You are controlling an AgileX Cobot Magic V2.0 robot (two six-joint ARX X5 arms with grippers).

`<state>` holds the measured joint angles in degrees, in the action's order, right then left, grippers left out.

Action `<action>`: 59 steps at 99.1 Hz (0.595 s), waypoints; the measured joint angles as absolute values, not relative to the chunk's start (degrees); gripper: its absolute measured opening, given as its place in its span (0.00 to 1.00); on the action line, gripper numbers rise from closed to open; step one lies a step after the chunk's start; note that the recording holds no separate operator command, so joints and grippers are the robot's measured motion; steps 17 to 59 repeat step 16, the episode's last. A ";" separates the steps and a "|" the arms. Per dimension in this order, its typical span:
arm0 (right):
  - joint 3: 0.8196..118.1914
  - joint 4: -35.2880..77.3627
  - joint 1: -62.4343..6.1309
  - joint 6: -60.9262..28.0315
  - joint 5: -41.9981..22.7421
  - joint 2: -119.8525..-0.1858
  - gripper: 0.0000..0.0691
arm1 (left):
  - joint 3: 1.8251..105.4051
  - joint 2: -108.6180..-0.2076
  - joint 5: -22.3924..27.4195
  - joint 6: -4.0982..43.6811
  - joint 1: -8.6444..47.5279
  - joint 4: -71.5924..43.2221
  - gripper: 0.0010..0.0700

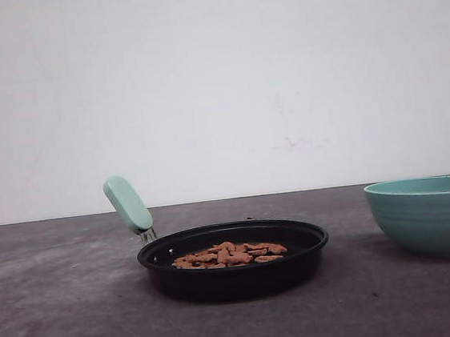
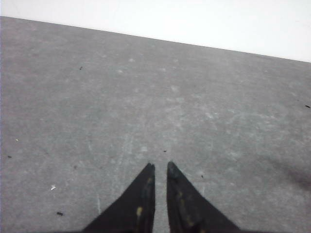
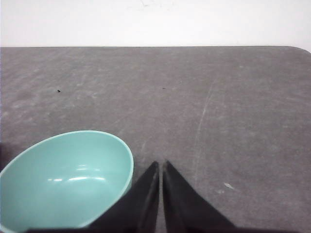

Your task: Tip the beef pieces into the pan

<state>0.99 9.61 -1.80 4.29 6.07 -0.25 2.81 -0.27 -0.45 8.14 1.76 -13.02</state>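
The black pan [image 1: 234, 274] sits mid-table in the front view, its mint-green handle [image 1: 127, 203] rising to the back left. A heap of reddish-brown beef pieces [image 1: 228, 254] lies inside it. The teal bowl [image 1: 430, 215] stands on the table at the right, and in the right wrist view the teal bowl [image 3: 65, 179] looks bare inside. My right gripper [image 3: 160, 163] hangs beside that bowl's rim, jaws nearly together with nothing between. My left gripper [image 2: 160, 165] hovers over bare table, its jaws a narrow slit apart and holding nothing.
The dark grey table [image 1: 63, 314] runs back to a white wall [image 1: 216, 81]. Small crumbs and scuff marks [image 2: 53, 187] dot the surface near the left gripper.
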 joint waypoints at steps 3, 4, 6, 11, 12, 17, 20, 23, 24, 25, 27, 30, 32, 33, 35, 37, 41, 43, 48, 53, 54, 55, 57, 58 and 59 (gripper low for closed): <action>0.99 9.61 -1.80 4.29 6.07 -0.25 0.02 | 2.81 -0.27 -0.45 8.16 1.76 -13.02 0.01; 0.99 9.61 -1.80 4.29 6.07 -0.25 0.02 | 2.81 -0.27 -0.45 8.16 1.76 -13.02 0.01; 0.99 9.61 -1.83 4.29 6.07 -0.25 0.02 | 2.81 -0.27 -0.45 8.16 1.76 -13.02 0.01; 0.99 9.61 -1.80 4.29 6.07 -0.25 0.02 | 2.81 -0.27 -0.45 8.16 1.76 -13.02 0.01; 0.99 9.61 -1.80 4.29 6.07 -0.25 0.02 | 2.81 -0.27 -0.45 8.16 1.76 -13.02 0.01; 0.99 9.61 -1.83 4.29 6.07 -0.25 0.02 | 2.81 -0.27 -0.45 8.16 1.76 -13.02 0.01; 0.99 9.61 -1.83 4.29 6.07 -0.25 0.02 | 2.81 -0.27 -0.45 8.16 1.76 -13.02 0.01; 0.99 9.61 -1.83 4.29 6.07 -0.25 0.02 | 2.81 -0.27 -0.45 8.16 1.76 -13.02 0.01; 0.99 9.61 -1.83 4.29 6.07 -0.25 0.02 | 2.81 -0.27 -0.45 8.16 1.76 -13.02 0.01; 0.99 9.61 -1.83 4.29 6.07 -0.25 0.02 | 2.81 -0.27 -0.45 8.16 1.76 -13.02 0.01; 0.99 9.61 -1.83 4.29 6.07 -0.25 0.02 | 2.81 -0.27 -0.45 8.16 1.76 -13.02 0.01; 0.99 9.61 -1.83 4.29 6.07 -0.25 0.02 | 2.81 -0.27 -0.45 8.16 1.76 -13.02 0.01; 0.99 9.61 -1.83 4.29 6.07 -0.25 0.02 | 2.81 -0.27 -0.45 8.16 1.76 -13.02 0.01; 0.99 9.61 -1.83 4.29 6.07 -0.25 0.02 | 2.81 -0.27 -0.45 8.16 1.76 -13.02 0.01; 0.99 9.61 -1.83 4.29 6.07 -0.25 0.02 | 2.81 -0.27 -0.45 8.16 1.76 -13.02 0.01; 0.99 9.61 -1.83 4.29 6.07 -0.25 0.02 | 2.81 -0.27 -0.45 8.16 1.76 -13.02 0.01; 0.99 9.61 -1.83 4.29 6.07 -0.25 0.02 | 2.81 -0.27 -0.45 8.16 1.76 -13.02 0.01; 0.99 9.61 -1.83 4.29 6.07 -0.25 0.02 | 2.81 -0.27 -0.45 8.16 1.76 -13.02 0.01; 0.99 9.61 -1.83 4.29 6.07 -0.25 0.02 | 2.81 -0.27 -0.45 8.16 1.76 -13.02 0.01; 0.99 9.61 -1.83 4.29 6.07 -0.25 0.02 | 2.81 -0.27 -0.45 8.16 1.76 -13.02 0.01; 0.99 9.61 -1.83 4.29 6.07 -0.25 0.02 | 2.81 -0.27 -0.45 8.16 1.76 -13.02 0.01; 0.99 9.61 -1.83 4.29 6.07 -0.25 0.02 | 2.81 -0.27 -0.45 8.16 1.76 -13.02 0.01; 0.99 9.61 -1.83 4.29 6.07 -0.25 0.02 | 2.81 -0.27 -0.45 8.16 1.76 -13.02 0.01; 0.99 9.61 -1.83 4.29 6.07 -0.25 0.02 | 2.81 -0.27 -0.45 8.16 1.76 -13.02 0.01; 0.99 9.61 -1.83 4.29 6.07 -0.25 0.02 | 2.81 -0.27 -0.45 8.16 1.76 -13.02 0.01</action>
